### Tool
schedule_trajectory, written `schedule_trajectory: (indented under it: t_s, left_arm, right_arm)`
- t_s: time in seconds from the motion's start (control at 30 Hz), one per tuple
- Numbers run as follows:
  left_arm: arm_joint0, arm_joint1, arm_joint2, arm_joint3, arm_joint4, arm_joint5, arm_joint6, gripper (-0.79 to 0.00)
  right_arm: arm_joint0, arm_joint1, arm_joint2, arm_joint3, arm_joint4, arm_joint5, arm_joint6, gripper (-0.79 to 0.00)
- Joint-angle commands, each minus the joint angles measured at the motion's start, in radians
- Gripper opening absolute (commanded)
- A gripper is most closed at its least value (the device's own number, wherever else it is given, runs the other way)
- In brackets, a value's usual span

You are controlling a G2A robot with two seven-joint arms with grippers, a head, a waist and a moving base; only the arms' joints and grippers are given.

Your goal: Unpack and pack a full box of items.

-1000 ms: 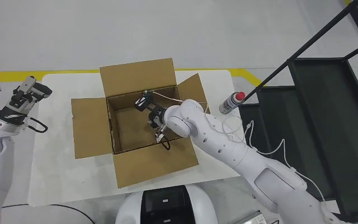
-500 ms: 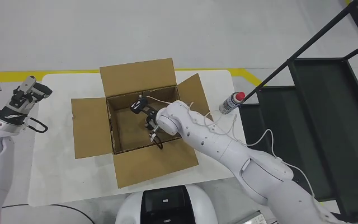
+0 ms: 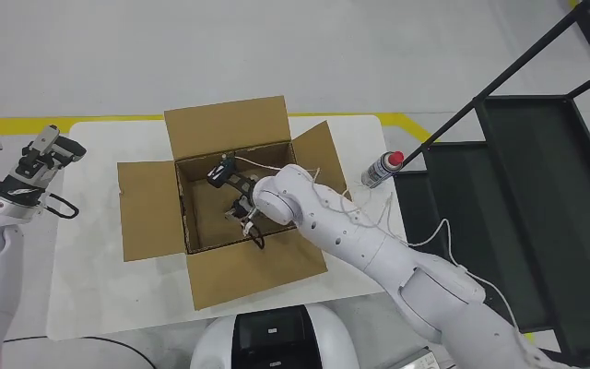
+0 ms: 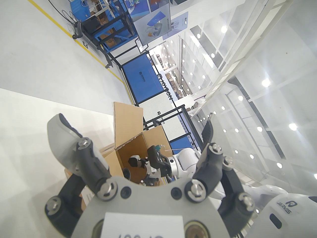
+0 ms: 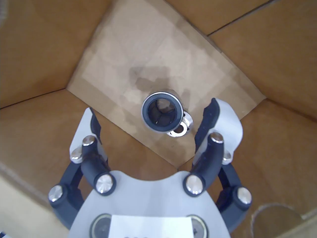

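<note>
Apparently packing is under way: the right gripper (image 5: 151, 110) is hovering wide open, empty, one metal cylinder (image 5: 161, 115) standing below, between its jaws

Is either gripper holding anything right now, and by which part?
Nothing is held. The right gripper hangs open inside the box over the upright metal cylinder, without touching it. The left gripper is open and empty, away from the box.

Right gripper (image 5: 152, 112) spread wide above an upright metal cylinder (image 5: 162, 115) on the box (image 5: 44, 38) floor
</note>
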Motion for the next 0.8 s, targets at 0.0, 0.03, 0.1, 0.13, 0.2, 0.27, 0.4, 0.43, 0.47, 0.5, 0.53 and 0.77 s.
schedule_trajectory:
  t_s: [0.0,0.03,0.1,0.13,0.2,0.27,0.4,0.43,0.47,0.5,0.53,0.77]
  left_arm:
    - [0.000,0.000,0.000,0.000,0.000,0.000,0.000,0.000]
    - [0.000,0.000,0.000,0.000,0.000,0.000,0.000,0.000]
    - [0.000,0.000,0.000,0.000,0.000,0.000,0.000,0.000]
    - [0.000,0.000,0.000,0.000,0.000,0.000,0.000,0.000]
    - [0.000,0.000,0.000,0.000,0.000,0.000,0.000,0.000]
    - [0.000,0.000,0.000,0.000,0.000,0.000,0.000,0.000]
    - [0.000,0.000,0.000,0.000,0.000,0.000,0.000,0.000]
    - [0.000,0.000,0.000,0.000,0.000,0.000,0.000,0.000]
    - [0.000,0.000,0.000,0.000,0.000,0.000,0.000,0.000]
    - [0.000,0.000,0.000,0.000,0.000,0.000,0.000,0.000]
    - [0.000,0.000,0.000,0.000,0.000,0.000,0.000,0.000]
    - [0.000,0.000,0.000,0.000,0.000,0.000,0.000,0.000]
  right_arm:
    - [-0.060,0.032,0.067,-0.149,-0.022,-0.009,0.031,0.000]
    - [-0.094,0.048,0.105,-0.223,-0.036,-0.016,0.045,0.000]
    - [-0.174,0.080,0.181,-0.373,-0.076,-0.033,0.065,0.000]
    - [-0.217,0.095,0.219,-0.446,-0.100,-0.044,0.070,0.000]
    - [-0.304,0.121,0.297,-0.579,-0.155,-0.058,0.068,0.000]
    - [-0.392,0.142,0.371,-0.692,-0.200,-0.071,0.052,0.000]
    - [-0.552,0.171,0.506,-0.819,-0.277,-0.072,-0.015,0.000]
    - [-0.585,0.177,0.537,-0.834,-0.280,-0.083,-0.041,0.000]
    - [-0.617,0.181,0.567,-0.848,-0.282,-0.093,-0.075,0.000]
    - [-0.648,0.185,0.593,-0.858,-0.273,-0.109,-0.116,0.000]
    - [-0.677,0.189,0.620,-0.861,-0.275,-0.123,-0.152,0.000]
    - [-0.741,0.199,0.673,-0.864,-0.257,-0.182,-0.235,0.000]
